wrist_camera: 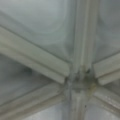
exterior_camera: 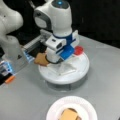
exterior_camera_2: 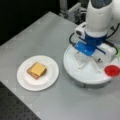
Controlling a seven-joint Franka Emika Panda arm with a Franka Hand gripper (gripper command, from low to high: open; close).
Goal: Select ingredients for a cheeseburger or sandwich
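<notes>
A: On the white plate (exterior_camera_2: 23,80), near a front view's left: one partial stack (exterior_camera_2: 37,70), yellow cheese square on top of a tan-brown bread slice. A dark edge shows under the cheese, possibly the patty; not certain.

B: Other ingredients?

A: One tan-brown bread slice (exterior_camera: 41,59) at the left rim of the round divided tray (exterior_camera: 80,72) in a front view, just beside the claw. One red round piece (exterior_camera_2: 112,70) at the tray's right edge in a front view. No loose patty visible.

B: Claw, state and position?

A: Claw (exterior_camera: 53,60) low over the tray, close to the loose bread slice. Its tips are hidden behind the wrist body in both front views; I cannot tell how far they are parted, nor whether they have hold of anything. The wrist view shows only the tray's white dividers (wrist_camera: 75,82) crossing close below, no ingredient.

B: Arm pose?

A: Arm (exterior_camera: 58,17) upright over the tray, wrist pointing straight down, blue bracket (exterior_camera_2: 86,47) facing the plate side.

B: Handling note for the step?

A: Judged as picking the top slice. It is thin and flat, so it wants a level pinch at the edges, clear of the dividers, and a straight lift so it does not catch the tray rim. The counter (exterior_camera_2: 42,35) between tray and plate is bare.
</notes>
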